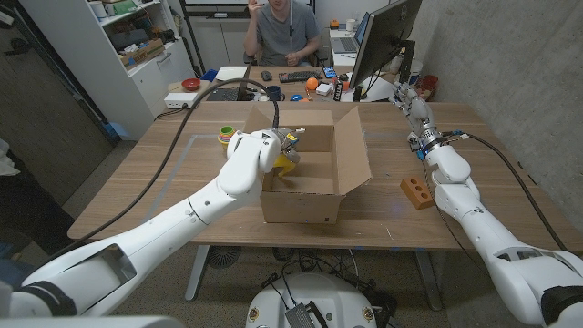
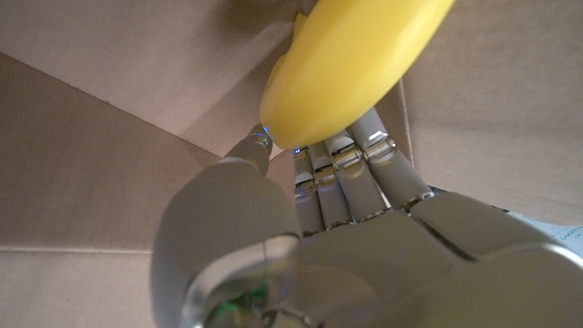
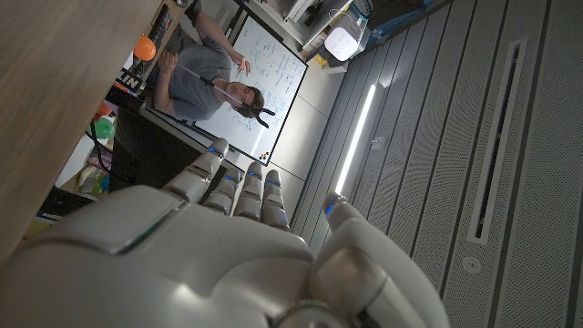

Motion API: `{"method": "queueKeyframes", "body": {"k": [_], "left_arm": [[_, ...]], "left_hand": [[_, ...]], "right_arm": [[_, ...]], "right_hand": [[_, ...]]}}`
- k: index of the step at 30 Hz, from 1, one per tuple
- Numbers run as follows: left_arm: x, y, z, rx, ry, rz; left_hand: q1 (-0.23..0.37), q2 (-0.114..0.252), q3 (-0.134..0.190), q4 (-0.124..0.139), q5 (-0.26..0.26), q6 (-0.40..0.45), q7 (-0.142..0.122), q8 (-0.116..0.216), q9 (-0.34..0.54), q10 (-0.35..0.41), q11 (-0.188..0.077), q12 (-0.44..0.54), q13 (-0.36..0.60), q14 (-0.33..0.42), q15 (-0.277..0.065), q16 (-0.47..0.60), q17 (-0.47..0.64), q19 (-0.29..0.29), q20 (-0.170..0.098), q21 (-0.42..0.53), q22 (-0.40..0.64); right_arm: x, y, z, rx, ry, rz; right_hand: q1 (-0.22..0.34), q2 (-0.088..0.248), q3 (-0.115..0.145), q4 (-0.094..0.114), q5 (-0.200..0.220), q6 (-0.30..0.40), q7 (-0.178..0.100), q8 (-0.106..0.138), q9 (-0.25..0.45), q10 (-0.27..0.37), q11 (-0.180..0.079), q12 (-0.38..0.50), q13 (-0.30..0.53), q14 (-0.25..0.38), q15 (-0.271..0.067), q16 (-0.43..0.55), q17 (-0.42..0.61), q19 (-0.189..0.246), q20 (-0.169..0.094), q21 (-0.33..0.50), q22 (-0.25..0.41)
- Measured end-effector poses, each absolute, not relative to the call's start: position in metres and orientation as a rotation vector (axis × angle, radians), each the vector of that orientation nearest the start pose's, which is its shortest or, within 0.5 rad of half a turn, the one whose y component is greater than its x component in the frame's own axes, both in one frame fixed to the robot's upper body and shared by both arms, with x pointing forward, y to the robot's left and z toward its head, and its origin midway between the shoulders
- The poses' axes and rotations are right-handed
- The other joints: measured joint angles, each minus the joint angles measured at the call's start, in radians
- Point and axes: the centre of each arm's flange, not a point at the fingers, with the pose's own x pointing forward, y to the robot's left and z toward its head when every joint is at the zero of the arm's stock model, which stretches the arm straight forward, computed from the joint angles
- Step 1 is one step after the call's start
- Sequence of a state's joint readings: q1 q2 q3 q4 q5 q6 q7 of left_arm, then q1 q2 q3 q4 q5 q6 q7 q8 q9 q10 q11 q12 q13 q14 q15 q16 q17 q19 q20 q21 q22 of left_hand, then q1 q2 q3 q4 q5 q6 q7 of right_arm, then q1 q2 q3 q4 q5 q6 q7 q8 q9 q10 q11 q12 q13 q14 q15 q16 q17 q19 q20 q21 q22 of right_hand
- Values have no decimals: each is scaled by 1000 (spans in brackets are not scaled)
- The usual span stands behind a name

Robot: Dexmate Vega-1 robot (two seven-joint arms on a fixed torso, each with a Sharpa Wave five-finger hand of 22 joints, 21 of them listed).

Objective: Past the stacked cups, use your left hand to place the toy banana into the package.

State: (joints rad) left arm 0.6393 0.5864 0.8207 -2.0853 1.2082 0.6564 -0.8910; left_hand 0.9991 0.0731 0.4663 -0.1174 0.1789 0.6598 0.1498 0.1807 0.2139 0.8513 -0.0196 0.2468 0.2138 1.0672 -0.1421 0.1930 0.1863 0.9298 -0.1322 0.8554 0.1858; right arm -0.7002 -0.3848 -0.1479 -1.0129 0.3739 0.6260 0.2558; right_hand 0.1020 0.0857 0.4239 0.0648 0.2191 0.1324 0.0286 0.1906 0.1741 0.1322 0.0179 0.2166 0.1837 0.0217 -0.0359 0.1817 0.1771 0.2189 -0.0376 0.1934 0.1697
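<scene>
Left robot hand (image 1: 266, 150) is over the left wall of the open cardboard package (image 1: 314, 187), fingers clamped on the toy banana (image 1: 287, 164); the wrist view has the yellow banana (image 2: 351, 64) pinned against the fingertips (image 2: 342, 155) with cardboard walls all around, so it sits inside the package mouth, not yet set down; it looks light, stiff and smooth, likely a bit slippery, and a hold across its thick middle seems safest; stacked cups (image 1: 226, 136) stand on the desk (image 1: 164, 182) just left of the package; right robot hand (image 1: 412, 98) waits far right, holding nothing, fingers straight and close together; an orange brick (image 1: 417, 193) lies near it.
</scene>
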Motion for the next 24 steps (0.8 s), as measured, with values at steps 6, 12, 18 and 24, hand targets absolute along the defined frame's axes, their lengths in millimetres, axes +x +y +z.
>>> {"method": "queueKeyframes", "body": {"k": [6, 12, 18, 24], "left_arm": [[534, 97, 45, 1777, -214, -88], [539, 97, 41, 1784, -172, -136], [542, 97, 39, 1782, -137, -192], [543, 99, 40, 1772, -123, -212]], "left_hand": [[-11, 10, 0, 0, 7, -75, 7, 0, -5, -94, 4, -36, 0, -38, 19, -12, 1, -38, 13, -14, -11], [-74, -19, -10, 13, 13, -186, 8, -8, -10, -203, 31, -58, -7, -214, 24, -15, 7, -96, 46, -54, -19], [-193, -57, -62, 65, 21, -330, 1, -8, -22, -357, 91, -67, -18, -366, 72, -15, 5, -175, 153, -137, -23], [-300, -123, -130, 112, 31, -393, -7, -8, -28, -435, 123, -67, -23, -452, 136, -15, 0, -194, 213, -204, -23]], "right_arm": [[644, -343, 41, -163, -919, 159], [644, -343, 42, -163, -925, 161], [643, -342, 44, -162, -930, 162], [642, -342, 45, -162, -933, 160]], "right_hand": [[0, 0, -3, -3, 0, 0, 0, 0, 0, 0, 0, 0, 0, 0, 0, 0, 0, 0, 0, 0, 0], [0, 0, -4, -4, 0, 0, 0, 0, 0, 0, 0, 0, 0, 0, 0, 0, 0, 0, 0, 0, 0], [0, 0, -4, -4, 0, 0, 0, 0, 0, 0, 0, 0, 0, 0, 0, 0, 0, 0, 0, 0, 0], [0, 0, -4, -4, 0, 0, 0, 0, 0, 0, 0, 0, 0, 0, 0, 0, 0, 0, 0, 0, 0]]}}
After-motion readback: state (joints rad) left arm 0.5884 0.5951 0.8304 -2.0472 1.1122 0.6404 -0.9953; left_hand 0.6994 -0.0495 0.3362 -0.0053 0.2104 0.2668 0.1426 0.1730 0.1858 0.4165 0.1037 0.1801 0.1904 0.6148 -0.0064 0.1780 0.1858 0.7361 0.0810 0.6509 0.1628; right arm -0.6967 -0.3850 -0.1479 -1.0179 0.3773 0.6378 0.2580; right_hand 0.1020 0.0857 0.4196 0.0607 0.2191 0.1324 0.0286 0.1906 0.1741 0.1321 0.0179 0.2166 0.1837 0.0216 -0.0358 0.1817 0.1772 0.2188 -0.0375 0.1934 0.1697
